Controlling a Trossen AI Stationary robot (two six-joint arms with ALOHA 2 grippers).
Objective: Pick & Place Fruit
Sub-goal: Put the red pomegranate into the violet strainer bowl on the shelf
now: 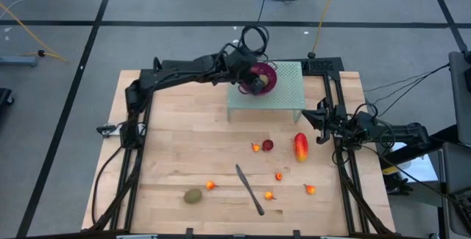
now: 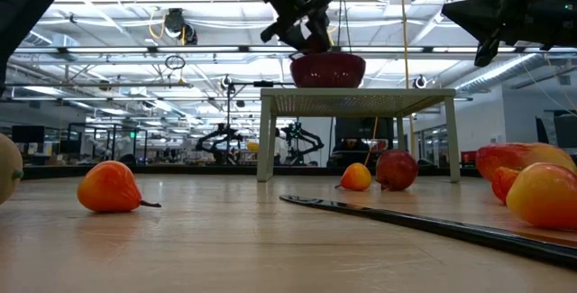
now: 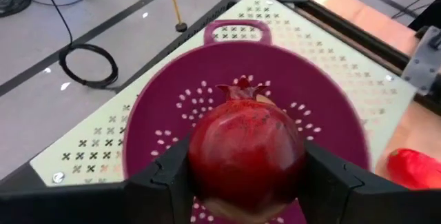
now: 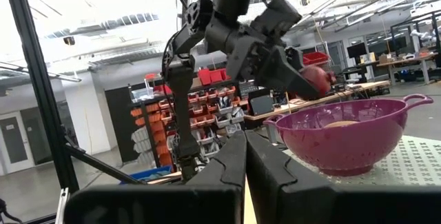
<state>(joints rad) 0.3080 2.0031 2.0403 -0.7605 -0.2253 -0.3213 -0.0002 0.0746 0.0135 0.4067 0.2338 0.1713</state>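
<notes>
My left gripper [image 1: 254, 81] is shut on a dark red pomegranate [image 3: 247, 156] just above the purple perforated bowl [image 3: 207, 93]. The bowl stands on a white perforated stand [image 1: 266, 95] at the table's far side. In the right wrist view a pale brown rounded thing [image 4: 341, 123] lies inside the bowl [image 4: 344, 138]. On the table lie a red-yellow mango [image 1: 300, 147], a dark red round fruit [image 1: 268, 145], a kiwi [image 1: 193, 195] and several tiny orange-red fruits such as one [image 1: 211, 185]. My right gripper [image 4: 244, 176] waits shut at the table's right edge. My left gripper pinches the pomegranate's two opposite sides [image 3: 196, 172] between its two fingers [image 3: 169, 179]. The fingers slant down from the table's left. The fruit is lifted clear over the bowl's hollow, its crown [image 3: 242, 86] pointing away from the wrist.
A long dark-handled knife [image 1: 249, 189] lies slantwise on the near half of the table among the small fruits. The stand's legs [image 2: 267, 140] rise from the tabletop, with room under it. Bare wood lies at the table's left half.
</notes>
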